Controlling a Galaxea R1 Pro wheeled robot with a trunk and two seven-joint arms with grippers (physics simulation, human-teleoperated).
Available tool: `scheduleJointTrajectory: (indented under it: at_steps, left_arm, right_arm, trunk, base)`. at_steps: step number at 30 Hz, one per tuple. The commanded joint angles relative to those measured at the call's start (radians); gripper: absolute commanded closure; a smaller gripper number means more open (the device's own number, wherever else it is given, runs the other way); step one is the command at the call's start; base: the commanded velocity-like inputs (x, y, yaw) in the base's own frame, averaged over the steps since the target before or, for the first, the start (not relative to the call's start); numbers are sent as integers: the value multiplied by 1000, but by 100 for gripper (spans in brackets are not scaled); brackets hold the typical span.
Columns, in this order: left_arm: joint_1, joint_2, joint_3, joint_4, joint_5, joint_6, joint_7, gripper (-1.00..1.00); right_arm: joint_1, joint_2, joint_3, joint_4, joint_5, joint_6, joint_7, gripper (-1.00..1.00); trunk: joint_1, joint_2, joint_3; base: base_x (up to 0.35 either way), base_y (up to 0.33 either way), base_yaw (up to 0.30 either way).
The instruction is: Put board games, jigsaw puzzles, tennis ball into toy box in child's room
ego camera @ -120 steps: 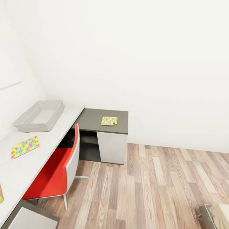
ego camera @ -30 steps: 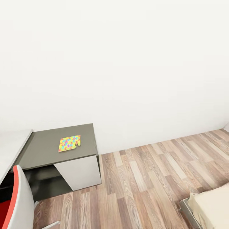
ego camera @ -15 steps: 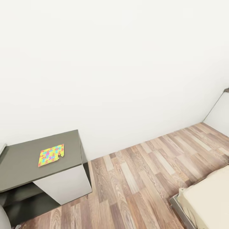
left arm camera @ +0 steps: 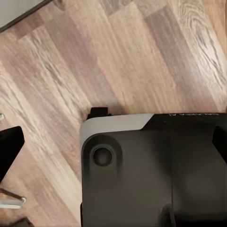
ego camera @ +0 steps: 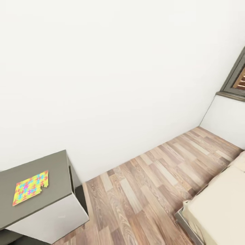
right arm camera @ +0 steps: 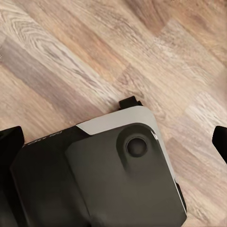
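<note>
Transit step, by my read: robot faces the wall between the surface (ego camera: 51, 170) and the bed (ego camera: 217, 211), likely heading for the two board games on the bed. No board games in sight yet.

One jigsaw puzzle (ego camera: 30, 187) lies flat on the dark grey top of the surface, near its front edge, missing corner piece toward the front right. Bed corner sits at the head view's lower right: cream mattress, grey frame.

Pincers: each wrist view looks down past dark finger edges at the robot's own base (left arm camera: 156, 165) over the floor (ego camera: 143, 190). Nothing visible between the fingers; how wide either pincer stands, I cannot tell.

Next move calls for more turning or driving toward the bed until the mattress top comes into view, then lining up an arm over a game box.

Obstacles: open plank floor between surface and bed looks passable. Window frame (ego camera: 236, 80) up on the far wall, not in the way. Bed frame corner is what the base could clip.
</note>
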Motion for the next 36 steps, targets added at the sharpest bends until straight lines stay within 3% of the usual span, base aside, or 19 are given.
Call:
scheduleJointTrajectory:
  at_steps: [1, 16, 36]
  left_arm:
    - [0, 0, -1, 0, -1, 1, 0, -100]
    - [0, 0, -1, 5, -1, -2, 0, -100]
    - [0, -2, -1, 5, -1, -2, 0, -100]
  right_arm:
    - [-1, 0, -3, 1, -2, -3, -1, -100]
    - [-1, 0, -3, 1, -2, -3, -1, -100]
    - [-1, 0, -3, 1, -2, -3, -1, -100]
  trunk:
    - [1, -2, -1]
    - [1, -2, 5]
    - [1, -2, 15]
  base:
    - [230, 176, -280]
    - [207, 194, -280]
    - [69, 14, -280]
